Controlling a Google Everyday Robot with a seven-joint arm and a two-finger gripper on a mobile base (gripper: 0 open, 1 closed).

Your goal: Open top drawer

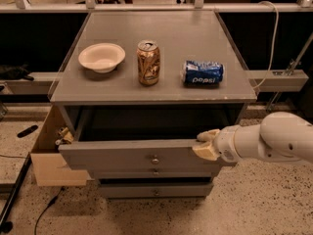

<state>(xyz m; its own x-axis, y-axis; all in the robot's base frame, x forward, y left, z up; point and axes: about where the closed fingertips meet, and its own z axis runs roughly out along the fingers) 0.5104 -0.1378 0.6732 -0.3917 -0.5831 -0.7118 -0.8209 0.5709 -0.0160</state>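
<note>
The wide grey wooden top drawer (pixel 112 155) juts out below the table's front edge. The cream claw (pixel 207 144) apparently pinches its top rim near the right corner. On the grey table (pixel 161 31), mid-depth from left to right, are a white bowl (pixel 101 57), an upright gold can (pixel 148 62) and a toppled blue can (pixel 203 73).

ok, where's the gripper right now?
Camera view, right side: the gripper is at the right end of the top drawer front, below the blue can lying on the cabinet top.
</note>
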